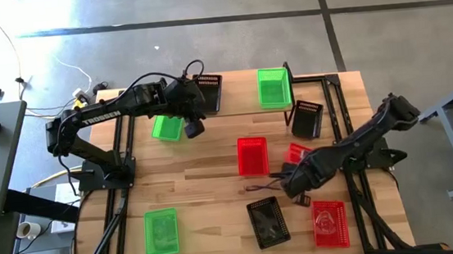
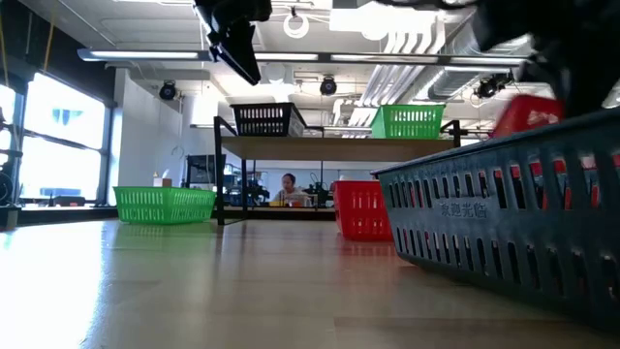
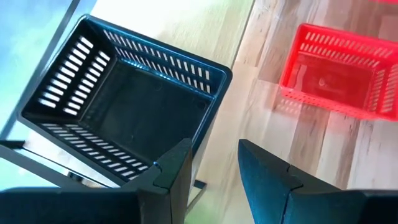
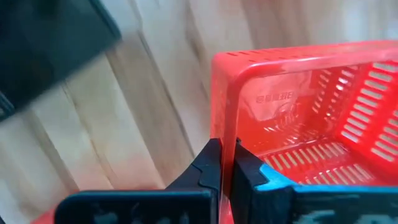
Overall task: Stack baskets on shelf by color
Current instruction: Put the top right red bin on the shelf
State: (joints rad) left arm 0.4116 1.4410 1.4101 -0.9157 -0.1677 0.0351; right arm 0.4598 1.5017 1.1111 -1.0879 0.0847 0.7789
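A black basket (image 1: 209, 91) and a green basket (image 1: 273, 87) stand on the shelf (image 1: 245, 107) at the table's far side. My left gripper (image 3: 214, 165) hovers open over the near edge of that black basket (image 3: 124, 106), touching nothing; the low view shows the gripper (image 2: 237, 44) above the basket (image 2: 262, 118). My right gripper (image 1: 290, 173) is shut on a red basket (image 1: 299, 152) right of centre. Other baskets rest on their bases on the table: green (image 1: 166, 126), red (image 1: 252, 155), black (image 1: 306, 118). My right gripper pinches the red basket's wall at its rim (image 4: 226, 134), one finger (image 4: 210, 163) outside and the other finger inside. The fingers lie across the rim. In the low view the basket (image 2: 528, 111) is tilted and raised above the near black basket, which hides its underside.
Near the table's front edge lie a green basket (image 1: 161, 231), a black basket (image 1: 268, 220) and a red basket (image 1: 329, 222). The near black basket (image 2: 513, 223) fills the low view's right. Bare wood lies between the left baskets. A person sits in the room beyond.
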